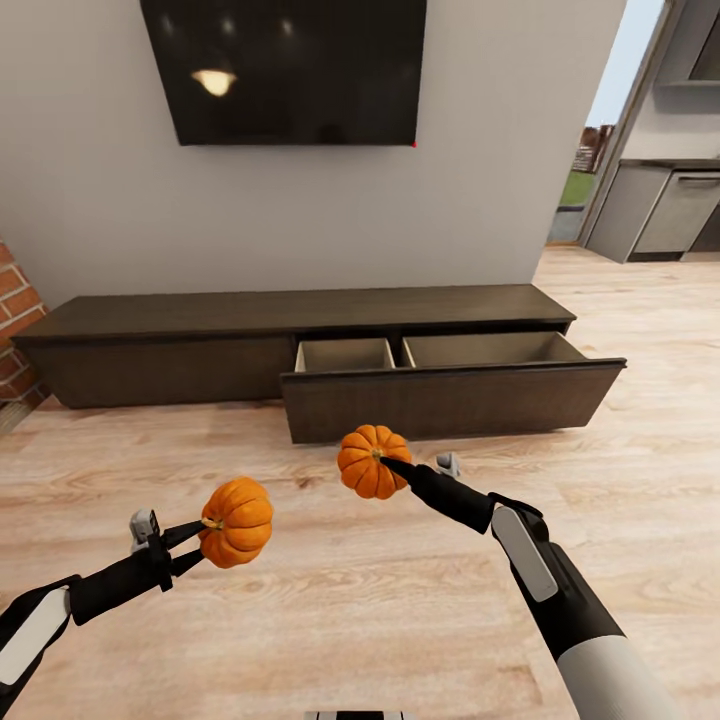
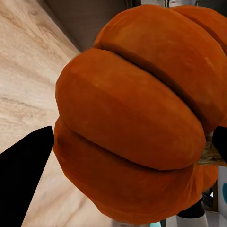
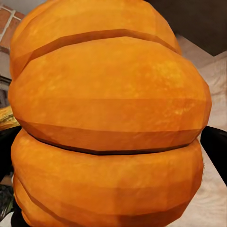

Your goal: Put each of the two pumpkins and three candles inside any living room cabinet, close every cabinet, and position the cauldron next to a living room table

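Pumpkins held above floor [image 1: 330, 600]: left end effector [image 1: 205, 533] pinches one [image 1: 236, 521] at 7 o'clock, right end effector [image 1: 390, 463] pinches other [image 1: 371, 461] at center. Cabinet [image 1: 160, 340] drawer [image 1: 450, 395] open at 4 o'clock.

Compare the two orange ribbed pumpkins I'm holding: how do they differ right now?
The left gripper's orange ribbed pumpkin hangs lower in the head view and farther from the dark-brown wood cabinet; the right gripper's orange ribbed pumpkin is held just in front of the open drawer. The left gripper reaches its pumpkin from the left side, the right gripper from the right. Both are the same kind, similar in size, off the floor and gripped at the stem.
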Available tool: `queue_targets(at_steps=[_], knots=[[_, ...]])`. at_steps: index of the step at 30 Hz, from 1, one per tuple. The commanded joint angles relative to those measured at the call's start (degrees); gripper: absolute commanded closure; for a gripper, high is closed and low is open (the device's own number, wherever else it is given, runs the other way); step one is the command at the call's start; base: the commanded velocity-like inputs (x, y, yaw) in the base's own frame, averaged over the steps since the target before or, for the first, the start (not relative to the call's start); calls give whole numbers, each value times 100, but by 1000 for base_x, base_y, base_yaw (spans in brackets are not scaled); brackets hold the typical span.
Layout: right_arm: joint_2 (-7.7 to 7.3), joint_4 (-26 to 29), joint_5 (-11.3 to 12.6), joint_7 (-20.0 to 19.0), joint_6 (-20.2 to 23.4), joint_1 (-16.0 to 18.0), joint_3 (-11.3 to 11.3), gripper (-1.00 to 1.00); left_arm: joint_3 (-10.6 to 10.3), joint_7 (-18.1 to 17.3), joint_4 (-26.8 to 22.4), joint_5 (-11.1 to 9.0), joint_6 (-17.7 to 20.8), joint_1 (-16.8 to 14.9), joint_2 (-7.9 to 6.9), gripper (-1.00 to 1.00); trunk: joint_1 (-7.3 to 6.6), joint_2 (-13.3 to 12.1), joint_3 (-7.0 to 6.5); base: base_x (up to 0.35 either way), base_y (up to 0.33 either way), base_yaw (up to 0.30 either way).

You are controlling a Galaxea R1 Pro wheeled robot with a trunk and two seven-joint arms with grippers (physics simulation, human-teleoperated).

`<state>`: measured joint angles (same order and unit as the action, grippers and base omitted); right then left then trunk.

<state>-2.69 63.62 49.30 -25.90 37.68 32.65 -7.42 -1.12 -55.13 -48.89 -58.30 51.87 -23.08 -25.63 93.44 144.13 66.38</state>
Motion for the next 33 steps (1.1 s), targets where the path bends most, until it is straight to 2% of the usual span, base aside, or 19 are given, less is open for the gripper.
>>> queue_targets(at_steps=[1, 4, 13, 33], knots=[[-4, 2, 18, 1, 20, 3, -5, 100, -11, 2, 2, -15, 16, -4, -4, 100, -4, 0, -9, 0, 0, 104], [-4, -4, 18, -2, 20, 3, -5, 100, -15, 2, -5, -12, 16, -4, -4, 100, -11, -4, -48, 0, 0, 105], [-4, -8, 18, 3, 22, 1, 0, 100, -12, -6, -14, -15, 15, -4, -4, 100, -11, -4, 35, 0, 0, 105], [-4, -8, 18, 6, 29, 3, 5, 100, -26, 2, -15, -11, 8, -4, 2, 100, -63, -30, -226, 0, 0, 105]])
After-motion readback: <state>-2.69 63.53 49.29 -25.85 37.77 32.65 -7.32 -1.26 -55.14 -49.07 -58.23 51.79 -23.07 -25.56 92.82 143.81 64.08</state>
